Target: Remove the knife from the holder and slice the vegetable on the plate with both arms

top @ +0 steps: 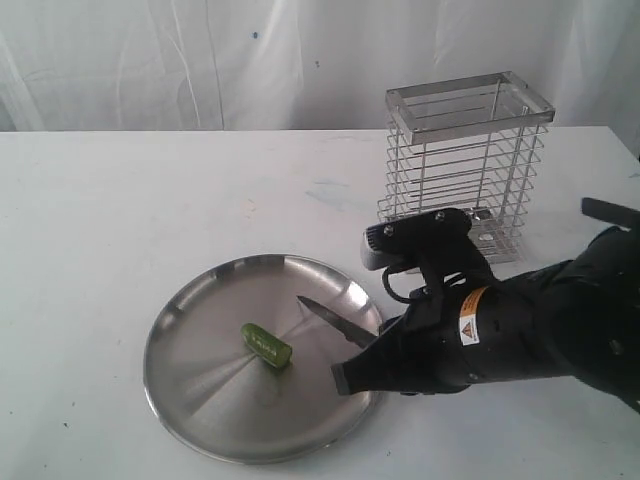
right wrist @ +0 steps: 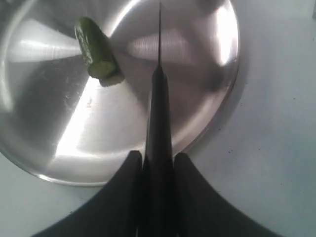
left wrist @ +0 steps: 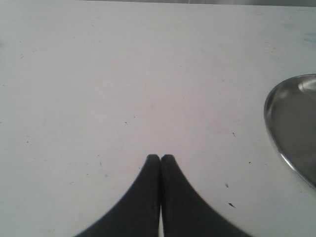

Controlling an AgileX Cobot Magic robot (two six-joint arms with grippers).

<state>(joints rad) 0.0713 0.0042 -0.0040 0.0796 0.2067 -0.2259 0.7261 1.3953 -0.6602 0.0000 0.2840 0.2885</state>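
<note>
The steel plate (top: 200, 390) lies at the front of the white table with a short green cucumber (top: 266, 345) near its middle. My right gripper (top: 350, 375) is shut on the knife's black handle (right wrist: 159, 123). The silver blade (top: 335, 320) points out over the plate, its tip to the right of the cucumber and apart from it. In the right wrist view the cucumber (right wrist: 97, 52) lies beside the blade (right wrist: 159, 37) on the plate (right wrist: 49, 123). My left gripper (left wrist: 160, 158) is shut on nothing over bare table, with the plate's rim (left wrist: 270, 123) off to one side. The left arm is out of the exterior view.
The chrome wire holder (top: 462, 165) stands empty at the back right, behind my right arm (top: 540, 330). A white curtain hangs behind the table.
</note>
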